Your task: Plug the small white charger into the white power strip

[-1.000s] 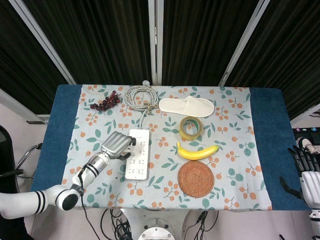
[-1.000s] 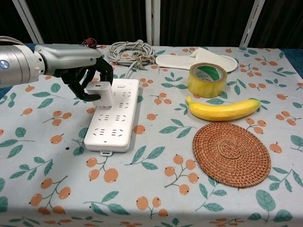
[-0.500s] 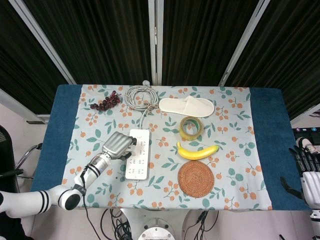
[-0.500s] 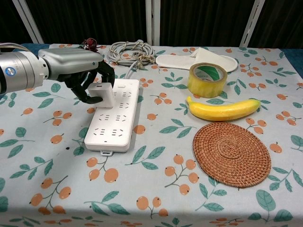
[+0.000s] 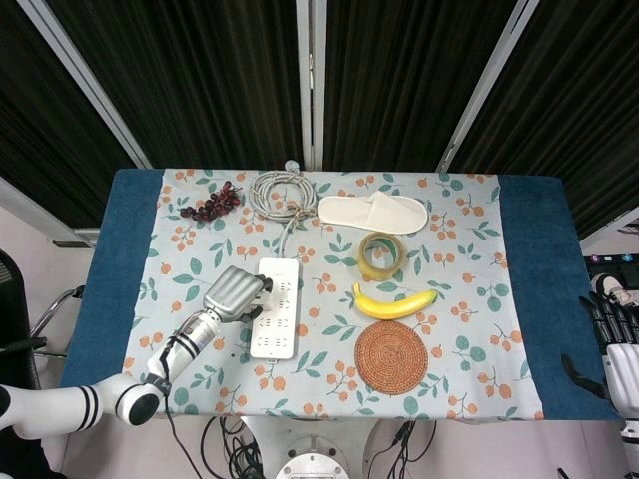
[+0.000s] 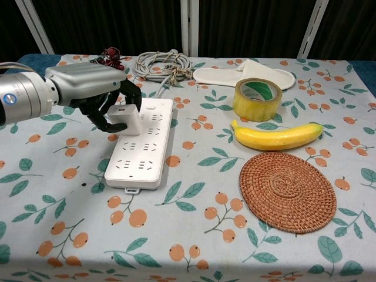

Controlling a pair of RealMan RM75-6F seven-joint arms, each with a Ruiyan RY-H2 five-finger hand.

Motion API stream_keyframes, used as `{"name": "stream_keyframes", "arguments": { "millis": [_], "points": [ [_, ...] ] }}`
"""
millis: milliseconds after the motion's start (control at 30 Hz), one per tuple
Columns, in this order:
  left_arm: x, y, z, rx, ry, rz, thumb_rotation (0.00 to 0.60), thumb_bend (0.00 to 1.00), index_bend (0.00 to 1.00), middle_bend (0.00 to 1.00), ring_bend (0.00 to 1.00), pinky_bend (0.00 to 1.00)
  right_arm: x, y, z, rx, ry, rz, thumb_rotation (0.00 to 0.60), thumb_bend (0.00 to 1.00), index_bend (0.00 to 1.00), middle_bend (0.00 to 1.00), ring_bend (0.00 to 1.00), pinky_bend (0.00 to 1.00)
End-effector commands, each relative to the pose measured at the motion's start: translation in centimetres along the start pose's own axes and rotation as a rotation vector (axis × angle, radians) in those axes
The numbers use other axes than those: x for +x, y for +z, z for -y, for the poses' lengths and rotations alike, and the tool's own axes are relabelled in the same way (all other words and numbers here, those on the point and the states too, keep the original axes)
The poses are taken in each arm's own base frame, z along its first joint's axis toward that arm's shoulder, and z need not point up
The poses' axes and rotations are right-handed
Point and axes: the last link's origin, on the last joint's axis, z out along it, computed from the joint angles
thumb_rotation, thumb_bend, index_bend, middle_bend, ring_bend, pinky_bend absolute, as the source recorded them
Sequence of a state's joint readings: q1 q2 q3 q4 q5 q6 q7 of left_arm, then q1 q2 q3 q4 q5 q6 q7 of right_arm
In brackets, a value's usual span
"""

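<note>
Here, one charger (image 6: 124, 119) sits pinched in the left hand (image 6: 100, 97) over the one strip (image 6: 143, 144). The right hand (image 5: 611, 339) hangs off-table, fingers spread. One banana (image 6: 276, 136), one tape roll (image 6: 253, 98), one coaster (image 6: 287, 191).

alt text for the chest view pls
The robot's left hand holds a small white charger over the white power strip on a floral tablecloth. To the right lie a tape roll, banana and woven coaster.

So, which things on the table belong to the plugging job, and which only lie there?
Job: charger, held by left hand; power strip.

Lying about: banana, tape roll, woven coaster, slipper, cable coil, grapes.
</note>
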State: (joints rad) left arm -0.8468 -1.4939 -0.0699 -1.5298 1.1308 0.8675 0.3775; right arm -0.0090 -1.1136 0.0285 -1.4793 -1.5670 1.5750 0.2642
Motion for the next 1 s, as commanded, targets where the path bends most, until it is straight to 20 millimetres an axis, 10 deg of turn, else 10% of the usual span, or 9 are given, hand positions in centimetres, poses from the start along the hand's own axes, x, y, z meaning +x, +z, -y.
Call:
{"name": "stream_keyframes", "arguments": {
  "millis": [33,733,1000],
  "points": [
    [-0.14,0.03,-0.02,0.0,0.003,0.003,0.6,0.42,0.74,0.82,0.64,0.64,-0.01,0.0,0.01,0.0,0.001,0.0,0.6,0.27,0.0,0.0,0.0,0.0],
    [-0.37,0.37,-0.15,0.018,0.019,0.015,0.6,0.42,0.73,0.81,0.65,0.64,-0.01,-0.06,-0.27,-0.009,0.003,-0.003,0.6,0.27,0.0,0.0,0.0,0.0],
    [-0.02,0.02,-0.14,0.018,0.02,0.007,0.6,0.34,0.47,0.56,0.49,0.62,0.0,-0.06,-0.2,-0.007,0.003,-0.005,0.6,0.27,0.0,0.0,0.0,0.0]
  ]
}}
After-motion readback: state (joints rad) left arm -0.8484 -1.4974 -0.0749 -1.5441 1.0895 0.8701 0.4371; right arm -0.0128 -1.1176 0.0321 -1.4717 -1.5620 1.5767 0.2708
